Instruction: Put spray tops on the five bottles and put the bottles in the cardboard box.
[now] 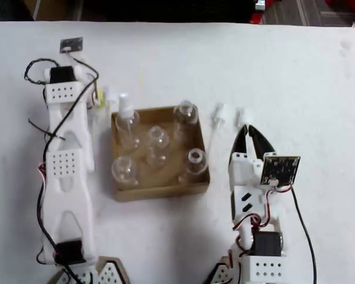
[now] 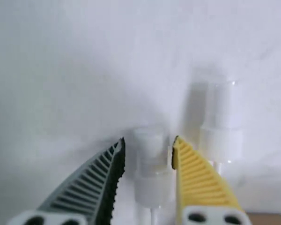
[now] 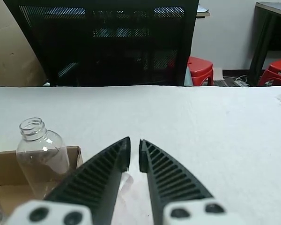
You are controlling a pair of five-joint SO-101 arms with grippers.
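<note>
far left: left gripper, fingers narrowly apart, straddling a white plastic spray top on the white table. centre: shallow brown cardboard box holding five clear plastic bottles, one capped. just right of box: two loose white spray tops. right: right gripper, almost closed, holding nothing.

No legible text (labels; signs)

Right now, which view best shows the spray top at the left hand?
Left wrist view: the spray top sits close up between the left hand's fingers. High view: a small white blob by the arm's tip. Right wrist view faces a bottle.
</note>
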